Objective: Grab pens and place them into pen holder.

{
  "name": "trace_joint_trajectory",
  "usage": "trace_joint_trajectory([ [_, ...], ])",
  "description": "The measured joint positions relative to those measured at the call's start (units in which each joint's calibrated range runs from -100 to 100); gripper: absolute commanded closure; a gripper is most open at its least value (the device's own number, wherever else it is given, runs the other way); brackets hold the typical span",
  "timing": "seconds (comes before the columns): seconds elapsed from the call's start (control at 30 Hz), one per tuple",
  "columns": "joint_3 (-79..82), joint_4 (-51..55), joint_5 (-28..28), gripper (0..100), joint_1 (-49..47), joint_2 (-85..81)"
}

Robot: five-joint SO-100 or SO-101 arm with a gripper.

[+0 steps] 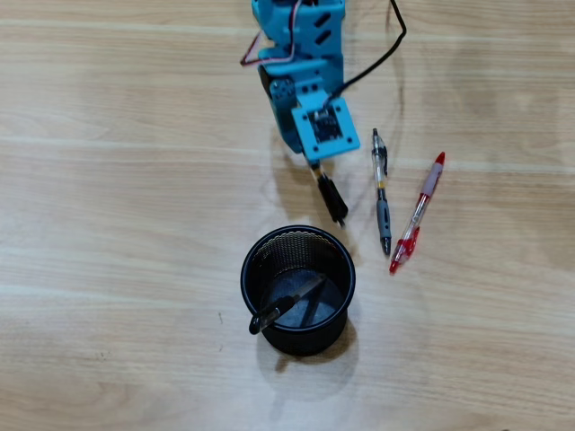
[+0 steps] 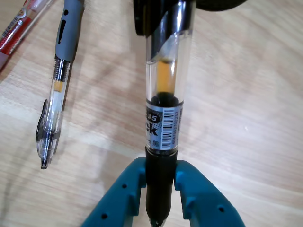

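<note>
A: Item one, your tool?

B: Closed on a black pen. In the wrist view your two blue fingers clamp its dark grip section from either side; the clear barrel with a barcode label runs up and away from them. In the overhead view the tool sits under the blue arm, and only the dark end of the held pen pokes out below the camera mount, just above the holder's rim.

A: Item two, the holder?

B: Black mesh holder, upright on the desk, just below your tool in the overhead view. One pen in holder already leans there, its dark end resting over the lower-left rim.

A: Item three, loose pens?

B: Two, lying flat on the desk to the right of your tool in the overhead view. Grey pen, nearly vertical, clip end at top. Red pen just beside it, further right, slanted, not touching it. The wrist view shows the same grey pen at left and a sliver of red pen in the top-left corner.
</note>
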Motion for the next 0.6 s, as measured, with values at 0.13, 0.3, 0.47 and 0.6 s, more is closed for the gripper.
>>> trace_joint_trajectory([
  [0.13, -1.51, 3.54, 0.05, 98, 1.43, -6.37],
  [0.3, -6.39, 2.33, 0.05, 98, 1.52, -7.56],
  [0.47, -12.60, -9.75, 0.05, 98, 0.86, -5.01],
  [0.6, -14.82, -25.46, -1.72, 98, 0.19, 1.53],
])
